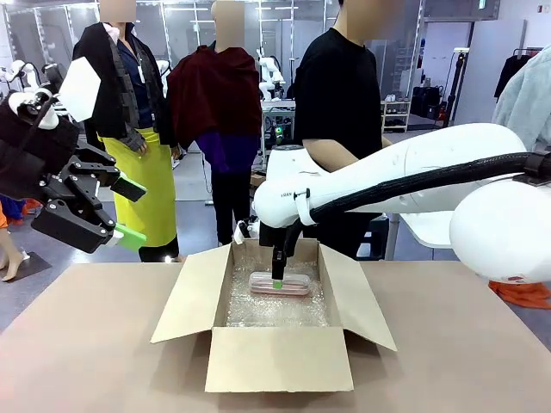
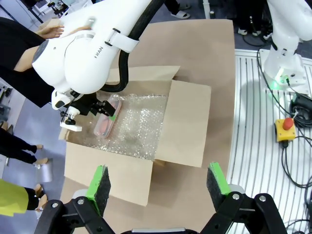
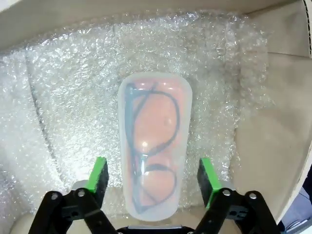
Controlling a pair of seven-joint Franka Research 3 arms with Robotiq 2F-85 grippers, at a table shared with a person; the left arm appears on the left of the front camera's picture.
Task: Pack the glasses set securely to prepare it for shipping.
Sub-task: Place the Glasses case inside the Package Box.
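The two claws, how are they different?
The left claw hangs high up, off to the side of the box; the right claw is down inside the box. The left claw is empty; the right claw straddles the pink case lying on bubble wrap, without squeezing it. Both are open, with green pads.

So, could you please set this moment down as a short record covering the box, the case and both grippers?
box: brown cardboard box, flaps open, on the table, lined with bubble wrap
case: pale pink glasses case, lying flat on the bubble wrap inside the box
right gripper: right gripper open, down in the box, a pad on either side of the case with a gap at each
left gripper: left gripper open, empty, raised to the left of the box
person: person in a black top, standing at the far side
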